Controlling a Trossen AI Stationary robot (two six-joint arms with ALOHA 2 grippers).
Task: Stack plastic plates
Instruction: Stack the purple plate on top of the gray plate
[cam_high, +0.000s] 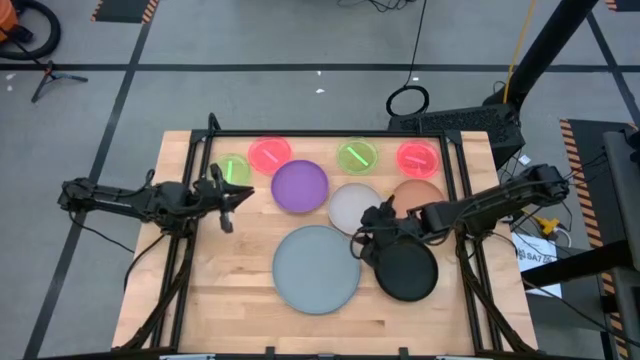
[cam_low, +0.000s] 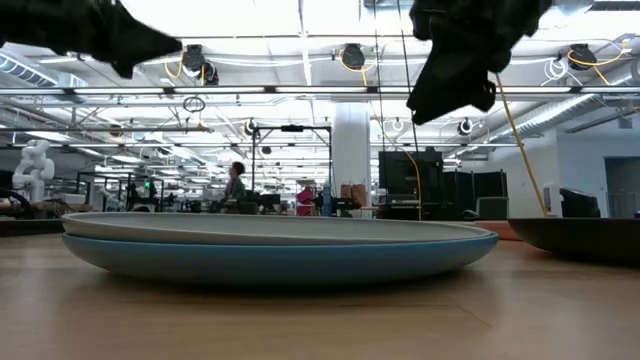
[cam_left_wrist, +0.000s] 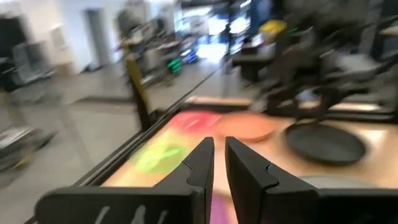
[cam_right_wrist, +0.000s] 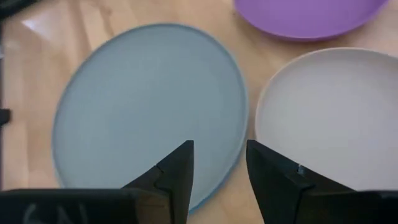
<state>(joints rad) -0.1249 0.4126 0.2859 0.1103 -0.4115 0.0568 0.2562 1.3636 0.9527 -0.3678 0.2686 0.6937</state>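
The large grey plate (cam_high: 316, 268) lies on a blue plate (cam_low: 280, 262) at the table's near middle. A black plate (cam_high: 407, 272) rests flat to its right. Behind them lie a white plate (cam_high: 352, 205), a purple plate (cam_high: 300, 186) and a tan-orange plate (cam_high: 422, 190). Along the far edge are two green plates (cam_high: 232, 168) (cam_high: 357, 156) and two pink plates (cam_high: 268, 153) (cam_high: 417, 158). My right gripper (cam_right_wrist: 221, 163) hovers open above the gap between the grey plate (cam_right_wrist: 149, 106) and the white plate (cam_right_wrist: 329, 112), holding nothing. My left gripper (cam_left_wrist: 219, 155) hangs level at the table's left, with a narrow gap between its fingers and nothing in it.
A black frame rail (cam_high: 330, 133) runs along the table's far edge, with posts at the sides. Bare wood (cam_high: 230, 300) lies at the near left. Beyond the table are a workshop floor and people far off (cam_low: 235, 180).
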